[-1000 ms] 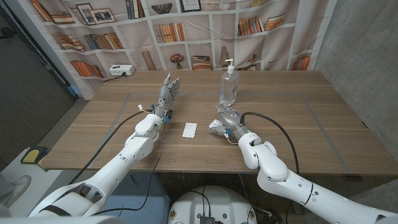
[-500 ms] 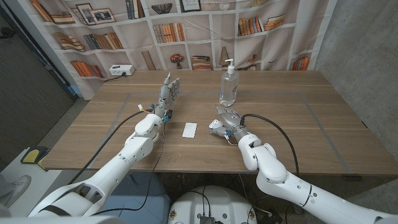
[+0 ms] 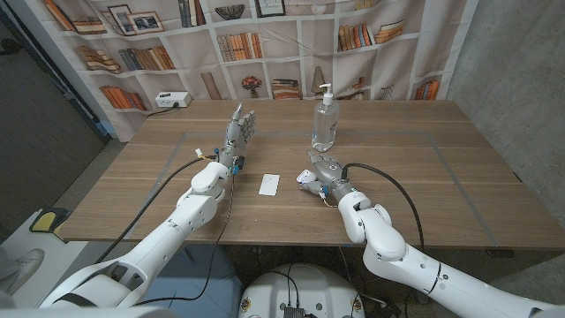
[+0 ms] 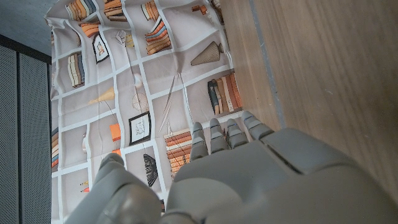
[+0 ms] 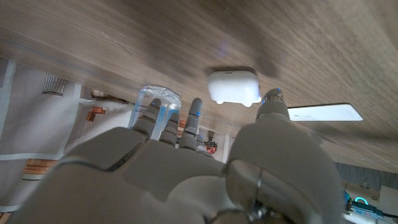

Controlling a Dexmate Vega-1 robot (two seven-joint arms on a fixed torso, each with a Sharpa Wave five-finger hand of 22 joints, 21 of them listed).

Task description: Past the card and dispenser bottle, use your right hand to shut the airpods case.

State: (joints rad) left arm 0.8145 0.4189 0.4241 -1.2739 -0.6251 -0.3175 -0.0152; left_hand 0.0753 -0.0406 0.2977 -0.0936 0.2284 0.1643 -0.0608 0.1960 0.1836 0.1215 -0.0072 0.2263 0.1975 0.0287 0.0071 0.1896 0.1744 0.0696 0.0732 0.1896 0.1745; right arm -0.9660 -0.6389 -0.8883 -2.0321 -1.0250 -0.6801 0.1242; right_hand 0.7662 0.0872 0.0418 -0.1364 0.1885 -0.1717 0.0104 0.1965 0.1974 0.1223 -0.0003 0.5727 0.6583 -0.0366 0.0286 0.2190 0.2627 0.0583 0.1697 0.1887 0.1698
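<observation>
The white airpods case [image 3: 303, 175] [image 5: 233, 86] lies on the wooden table between the white card [image 3: 270, 184] [image 5: 324, 112] and my right hand [image 3: 326, 167]. In the right wrist view it reads as one rounded lump; I cannot tell how its lid stands. My right hand [image 5: 186, 168] holds nothing, its fingers reaching toward the dispenser bottle [image 3: 325, 123] [image 5: 155, 98]. Its thumb tip sits close beside the case. My left hand [image 3: 240, 131] [image 4: 242, 180] stands at the far left with its fingers straight and apart, holding nothing.
A bookshelf-print backdrop hangs behind the table's far edge [image 3: 291, 102]. A white power strip [image 3: 173, 100] sits at the back left corner. Tape lines mark the tabletop. Black cables trail from both wrists.
My right hand has edged slightly farther out beside the case. The case, card, bottle and left hand have not moved.
</observation>
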